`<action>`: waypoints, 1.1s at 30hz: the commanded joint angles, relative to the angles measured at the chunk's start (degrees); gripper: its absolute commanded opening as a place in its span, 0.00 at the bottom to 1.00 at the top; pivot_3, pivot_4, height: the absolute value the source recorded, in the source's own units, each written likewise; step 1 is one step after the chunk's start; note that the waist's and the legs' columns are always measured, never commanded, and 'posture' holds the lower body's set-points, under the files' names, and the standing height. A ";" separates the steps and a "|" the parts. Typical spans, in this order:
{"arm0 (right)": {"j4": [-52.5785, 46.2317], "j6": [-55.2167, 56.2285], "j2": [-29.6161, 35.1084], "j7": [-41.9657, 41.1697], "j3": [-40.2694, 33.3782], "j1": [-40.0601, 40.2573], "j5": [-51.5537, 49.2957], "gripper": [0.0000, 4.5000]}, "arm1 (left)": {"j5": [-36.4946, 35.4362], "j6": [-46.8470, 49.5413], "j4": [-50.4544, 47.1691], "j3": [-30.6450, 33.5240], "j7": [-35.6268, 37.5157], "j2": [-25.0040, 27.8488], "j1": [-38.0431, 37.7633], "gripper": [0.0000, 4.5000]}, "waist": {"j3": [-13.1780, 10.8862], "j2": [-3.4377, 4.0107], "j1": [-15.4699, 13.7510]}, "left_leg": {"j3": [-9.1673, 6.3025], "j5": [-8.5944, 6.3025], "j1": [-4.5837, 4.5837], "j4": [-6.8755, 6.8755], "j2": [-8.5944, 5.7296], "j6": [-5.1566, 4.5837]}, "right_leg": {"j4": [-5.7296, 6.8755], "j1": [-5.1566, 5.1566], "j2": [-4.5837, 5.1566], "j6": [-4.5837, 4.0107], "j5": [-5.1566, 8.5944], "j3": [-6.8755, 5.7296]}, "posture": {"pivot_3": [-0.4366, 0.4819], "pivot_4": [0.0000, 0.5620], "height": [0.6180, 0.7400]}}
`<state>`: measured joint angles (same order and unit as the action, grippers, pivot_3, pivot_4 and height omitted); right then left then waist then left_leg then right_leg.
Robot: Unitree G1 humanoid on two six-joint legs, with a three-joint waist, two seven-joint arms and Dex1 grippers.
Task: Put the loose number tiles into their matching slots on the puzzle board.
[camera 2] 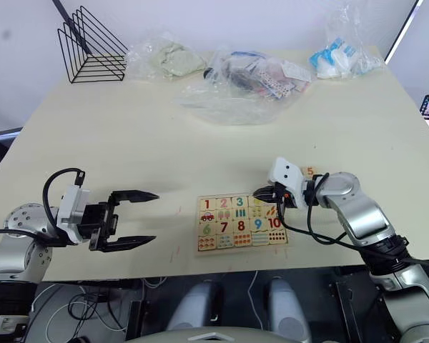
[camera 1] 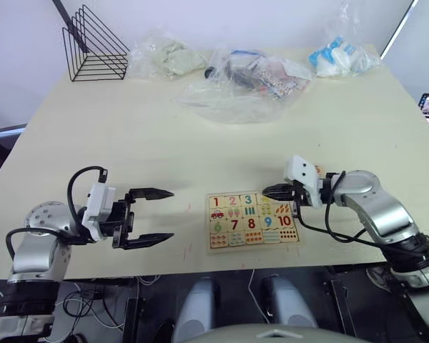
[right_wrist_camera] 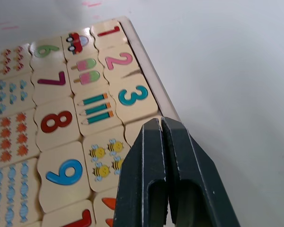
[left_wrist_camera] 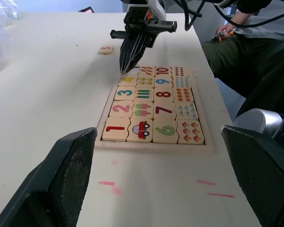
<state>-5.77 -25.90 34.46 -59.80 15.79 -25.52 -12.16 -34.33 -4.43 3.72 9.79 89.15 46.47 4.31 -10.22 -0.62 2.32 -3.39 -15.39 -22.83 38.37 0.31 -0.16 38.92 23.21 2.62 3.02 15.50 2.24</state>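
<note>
I've got the right tool (left_wrist_camera: 128,66) pressed together, tip pushing the 4 tile (left_wrist_camera: 127,79) flat into the board (camera 1: 253,219); the 5 tile (left_wrist_camera: 105,49) waits at one o'clock, left tool (camera 1: 157,214) spread idle.

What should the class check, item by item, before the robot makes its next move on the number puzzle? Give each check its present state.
1. Tiles 1, 2 and 3 seated in the puzzle board: ok.
2. Tile 4 in its slot: in place, but the right gripper has its tips on it, so whether it lies flat: cannot tell.
3. Tile 5 placed: not ok; it lies loose on the table, beyond the board.
4. Right gripper free for the next pick: not ok; its fingers are shut.
5. Left gripper clear of the board: ok; open, and apart from it.
</note>
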 commanded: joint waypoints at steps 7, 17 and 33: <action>2.78 1.48 -0.11 -0.44 1.12 2.41 1.76 0.01 | 0.14 -1.40 0.41 1.55 0.90 -0.59 -0.03 1.00 | 0.03 -0.05 -0.02 | -0.01 0.00 0.08 0.00 0.00 0.00 | 0.00 -0.06 -0.01 0.00 0.00 0.00 | 0.48 0.27 1.00; -5.37 3.84 -1.16 1.67 -9.48 7.31 -6.34 0.01 | 1.30 0.35 -0.10 3.55 -6.34 -2.16 -2.77 1.00 | 0.03 -0.05 -0.13 | -0.03 0.00 0.08 -0.01 0.03 0.00 | -0.03 -0.10 0.02 0.00 0.00 -0.01 | 0.48 0.27 1.00; -7.91 16.24 -4.07 11.93 -32.36 31.48 -11.85 0.13 | 6.66 6.05 -12.82 6.46 -36.84 -14.05 -17.07 1.00 | 0.04 -0.08 -0.58 | 0.01 0.00 0.11 -0.01 0.06 0.00 | -0.04 -0.14 0.08 0.05 -0.02 0.09 | 0.48 0.27 1.00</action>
<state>-12.90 -11.48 30.12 -48.42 -13.46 5.25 -22.44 -28.14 2.14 -6.48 14.38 54.73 32.77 -11.95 -10.17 -0.69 1.74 -3.38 -15.39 -22.72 38.36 0.37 -0.16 38.87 23.07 2.71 3.08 15.47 2.34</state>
